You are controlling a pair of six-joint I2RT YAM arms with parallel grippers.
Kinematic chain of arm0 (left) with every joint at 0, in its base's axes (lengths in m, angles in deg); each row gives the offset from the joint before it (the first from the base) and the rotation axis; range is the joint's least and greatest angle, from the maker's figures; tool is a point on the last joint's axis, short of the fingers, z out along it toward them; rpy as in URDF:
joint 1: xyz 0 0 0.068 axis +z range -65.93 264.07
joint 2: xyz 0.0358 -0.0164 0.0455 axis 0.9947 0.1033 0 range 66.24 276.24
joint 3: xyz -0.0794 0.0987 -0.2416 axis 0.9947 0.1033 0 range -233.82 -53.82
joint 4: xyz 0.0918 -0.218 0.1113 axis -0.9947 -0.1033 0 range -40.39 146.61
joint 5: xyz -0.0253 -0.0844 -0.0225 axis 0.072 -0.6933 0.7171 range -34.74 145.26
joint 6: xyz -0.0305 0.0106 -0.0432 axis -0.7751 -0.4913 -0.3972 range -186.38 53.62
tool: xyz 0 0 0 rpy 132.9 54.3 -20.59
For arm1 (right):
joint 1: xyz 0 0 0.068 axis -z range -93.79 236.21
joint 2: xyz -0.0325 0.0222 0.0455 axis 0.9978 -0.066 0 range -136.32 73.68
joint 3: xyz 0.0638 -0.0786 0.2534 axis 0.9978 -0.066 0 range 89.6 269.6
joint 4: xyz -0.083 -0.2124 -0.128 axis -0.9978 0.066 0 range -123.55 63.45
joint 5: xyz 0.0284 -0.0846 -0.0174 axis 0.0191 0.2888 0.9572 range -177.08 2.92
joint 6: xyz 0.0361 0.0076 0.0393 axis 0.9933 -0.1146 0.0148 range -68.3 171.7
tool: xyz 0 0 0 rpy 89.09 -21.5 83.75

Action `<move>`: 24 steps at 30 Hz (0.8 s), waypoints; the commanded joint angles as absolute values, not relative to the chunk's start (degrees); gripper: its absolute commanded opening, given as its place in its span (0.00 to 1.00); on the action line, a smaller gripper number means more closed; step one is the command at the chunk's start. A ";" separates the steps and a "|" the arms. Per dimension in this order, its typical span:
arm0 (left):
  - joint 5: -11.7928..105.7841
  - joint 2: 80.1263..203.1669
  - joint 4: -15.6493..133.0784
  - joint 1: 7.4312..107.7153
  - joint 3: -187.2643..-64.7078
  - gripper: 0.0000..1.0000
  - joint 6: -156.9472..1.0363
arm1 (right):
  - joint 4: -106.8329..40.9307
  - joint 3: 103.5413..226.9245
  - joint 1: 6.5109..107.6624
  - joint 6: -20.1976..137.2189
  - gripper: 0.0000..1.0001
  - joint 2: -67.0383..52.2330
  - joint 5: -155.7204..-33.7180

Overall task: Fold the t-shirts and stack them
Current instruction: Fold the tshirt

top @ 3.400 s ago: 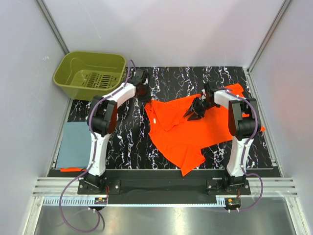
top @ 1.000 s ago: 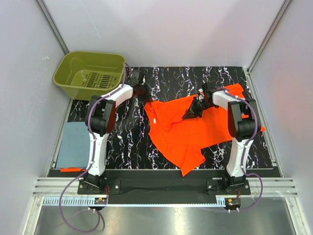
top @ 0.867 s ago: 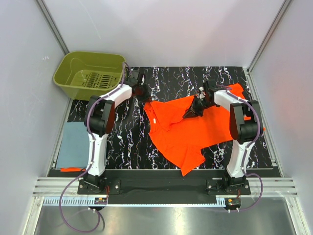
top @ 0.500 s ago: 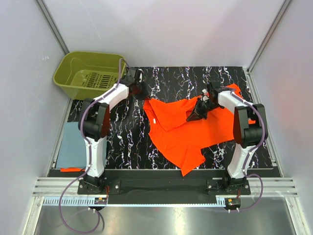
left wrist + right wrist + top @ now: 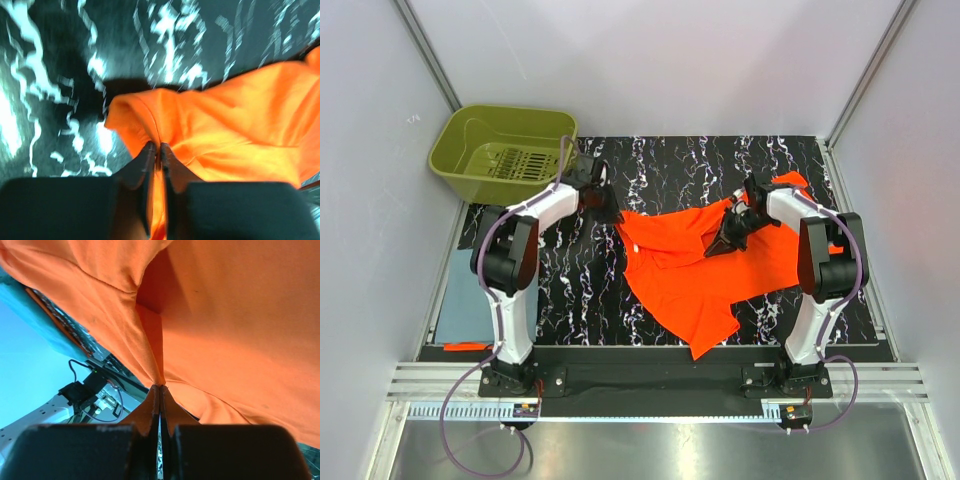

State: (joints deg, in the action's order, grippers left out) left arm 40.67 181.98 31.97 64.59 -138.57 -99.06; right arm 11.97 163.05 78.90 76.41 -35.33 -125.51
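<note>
Orange t-shirt [image 5: 695,265]: spread crumpled on the black marbled table [image 5: 560,290], centre to right
Left fingers [image 5: 141,167]: almost together, pinching a folded edge at the shirt's far-left corner
Right fingers [image 5: 149,412]: pressed together on a raised pinch of the same shirt, near its middle
Blue-grey t-shirt [image 5: 470,290]: folded flat at the table's left side, well apart
Olive basket [image 5: 480,130]: far-left corner

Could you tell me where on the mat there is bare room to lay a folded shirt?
Bare mat runs along the far edge, between the olive basket and the orange t-shirt. Another patch lies near-left, between the left arm and that shirt's hem. Centre and right are crowded: the shirt, pinched by the left end effector and right end effector.
</note>
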 commanded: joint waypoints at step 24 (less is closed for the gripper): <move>41.19 175.92 29.89 64.21 -141.60 0.70 -88.97 | 8.21 178.35 85.86 80.61 0.74 -28.18 -88.70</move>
State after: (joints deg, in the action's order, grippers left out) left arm 40.62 173.48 29.23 63.95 -136.08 -90.12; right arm 11.73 172.64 84.32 76.71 -27.44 -102.78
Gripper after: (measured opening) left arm 0.701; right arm 0.737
